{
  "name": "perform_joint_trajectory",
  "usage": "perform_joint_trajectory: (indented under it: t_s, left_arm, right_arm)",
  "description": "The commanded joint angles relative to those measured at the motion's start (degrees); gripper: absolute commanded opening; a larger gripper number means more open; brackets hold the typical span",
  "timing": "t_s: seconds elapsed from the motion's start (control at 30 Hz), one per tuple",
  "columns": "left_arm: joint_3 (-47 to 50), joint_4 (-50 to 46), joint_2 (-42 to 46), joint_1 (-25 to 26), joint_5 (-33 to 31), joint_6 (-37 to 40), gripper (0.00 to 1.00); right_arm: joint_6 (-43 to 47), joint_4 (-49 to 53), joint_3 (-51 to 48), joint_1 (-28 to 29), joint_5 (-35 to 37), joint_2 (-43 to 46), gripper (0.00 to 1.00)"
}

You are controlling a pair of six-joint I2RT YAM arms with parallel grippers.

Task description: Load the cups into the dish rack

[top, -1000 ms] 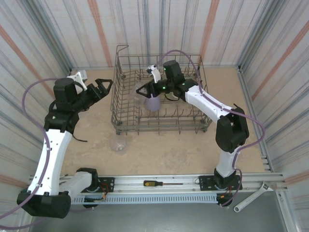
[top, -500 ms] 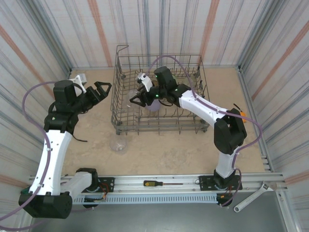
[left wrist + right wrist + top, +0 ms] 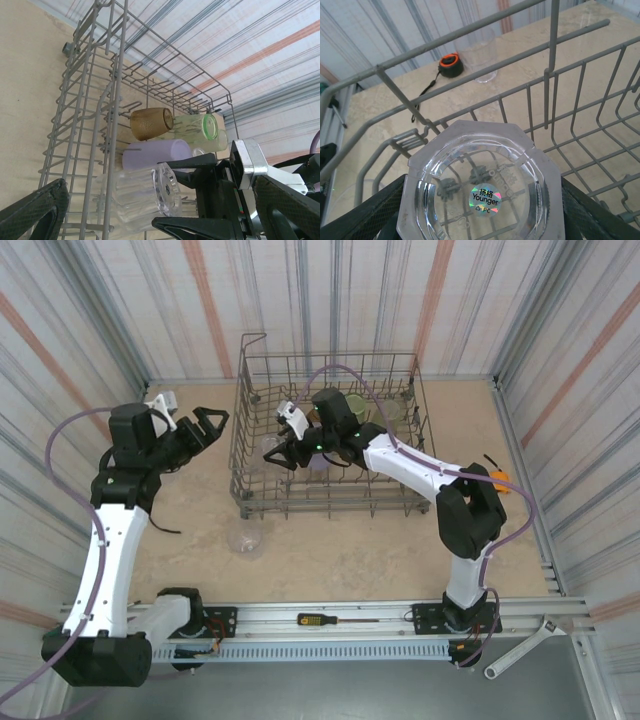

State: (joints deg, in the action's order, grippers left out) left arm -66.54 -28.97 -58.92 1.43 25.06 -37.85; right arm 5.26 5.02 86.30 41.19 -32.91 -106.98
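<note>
Moved toward nine o'clock inside the large grey wire dish rack (image 3: 335, 502), the right gripper (image 3: 281, 452) is clamped on a clear faceted plastic tumbler (image 3: 479, 180). The left gripper (image 3: 207, 425) is held agape at the rack's nine o'clock. If snagged on tines, the tumbler could be knocked loose.

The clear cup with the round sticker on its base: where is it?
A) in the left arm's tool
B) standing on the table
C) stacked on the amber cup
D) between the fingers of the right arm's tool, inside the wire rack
D: the right tool flanks the clear cup with its black fingers, dish rack wires all around.
</note>
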Motion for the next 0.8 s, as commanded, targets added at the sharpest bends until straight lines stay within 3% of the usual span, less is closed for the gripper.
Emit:
perform_joint_trajectory:
  t_s: [0.0, 0.77]
  left_arm:
    - [-2.6, -1.01, -0.9, -0.56, 1.89, 1.74, 0.99]
    - [-1.68, -1.7, 0.22, -0.73, 1.08, 1.84, 0.99]
  right_arm:
    - [2.33, -2.73, -0.69, 1.41, 0.91, -1.32, 0.53]
    - [7.66, -2.68, -3.73, 6.82, 6.05, -2.58, 0.51]
